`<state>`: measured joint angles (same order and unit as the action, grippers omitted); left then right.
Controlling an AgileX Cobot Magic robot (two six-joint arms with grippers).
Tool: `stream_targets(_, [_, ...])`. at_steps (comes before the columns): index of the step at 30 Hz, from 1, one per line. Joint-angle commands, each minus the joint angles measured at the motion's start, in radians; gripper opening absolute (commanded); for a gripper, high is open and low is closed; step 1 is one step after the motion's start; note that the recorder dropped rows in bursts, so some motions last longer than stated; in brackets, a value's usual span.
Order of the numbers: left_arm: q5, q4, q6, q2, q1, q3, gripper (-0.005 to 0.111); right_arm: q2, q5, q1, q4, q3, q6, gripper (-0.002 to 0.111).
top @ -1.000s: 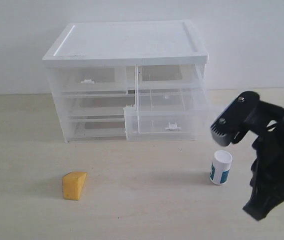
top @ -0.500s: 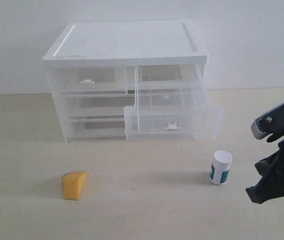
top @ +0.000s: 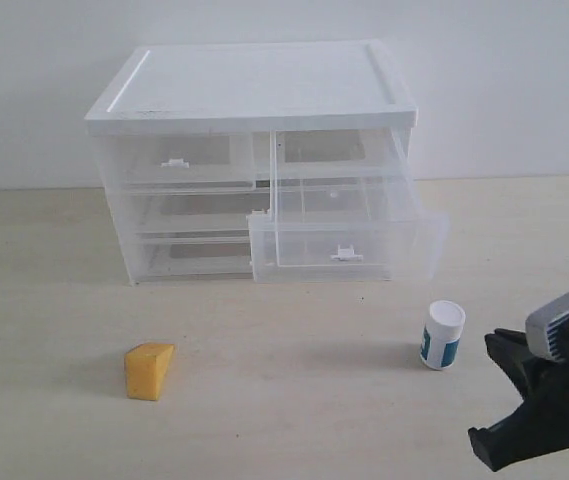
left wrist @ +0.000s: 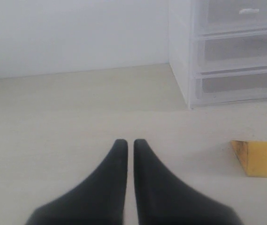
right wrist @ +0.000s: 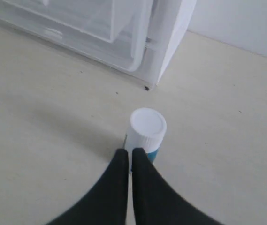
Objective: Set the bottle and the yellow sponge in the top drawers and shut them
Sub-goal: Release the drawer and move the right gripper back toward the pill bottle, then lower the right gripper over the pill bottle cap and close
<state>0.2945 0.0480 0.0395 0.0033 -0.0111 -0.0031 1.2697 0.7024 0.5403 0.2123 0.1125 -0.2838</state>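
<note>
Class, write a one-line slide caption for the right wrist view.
Closed tool poised near an upright white-capped bottle, with the open clear drawer beyond.

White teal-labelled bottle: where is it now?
In the exterior view the white bottle stands upright on the table, right of centre, before the pulled-out clear plastic drawer, right gripper close beside.

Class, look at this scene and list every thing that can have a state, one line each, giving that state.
top right drawer, pulled open, empty
top left drawer, shut
two full-width drawers, shut
bottle, upright, capped, not held
yellow sponge, lying free, not held
left gripper, shut, empty
right gripper, shut, empty
</note>
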Motion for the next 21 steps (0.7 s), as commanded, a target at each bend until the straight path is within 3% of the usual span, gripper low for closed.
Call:
stream_targets(1, [0.002, -0.005, -0.007, -0.003, 0.002, 0.003, 0.004, 0.0, 0.049, 0.004, -0.065, -0.013, 0.105, 0.0])
stream_targets(5, [0.002, -0.005, -0.007, -0.003, 0.002, 0.003, 0.004, 0.0, 0.064, 0.004, -0.065, -0.013, 0.188, 0.0])
stream_targets(7, [0.002, -0.005, -0.007, -0.003, 0.002, 0.003, 0.004, 0.0, 0.056, 0.004, -0.044, -0.013, 0.193, 0.006])
stream_targets(10, [0.002, -0.005, -0.007, -0.003, 0.002, 0.003, 0.004, 0.0, 0.048, 0.004, -0.021, -0.013, 0.197, 0.031])
stream_targets(12, [0.002, -0.005, -0.007, -0.003, 0.002, 0.003, 0.004, 0.0, 0.017, 0.004, -0.019, -0.005, 0.199, 0.056])
stream_targets(14, [0.002, -0.005, -0.007, -0.003, 0.002, 0.003, 0.004, 0.002, -0.006, 0.004, -0.005, 0.01, 0.199, 0.073])
stream_targets(21, [0.002, -0.005, -0.007, -0.003, 0.002, 0.003, 0.004, 0.15, -0.013, 0.004, -0.01, 0.086, 0.184, 0.075])
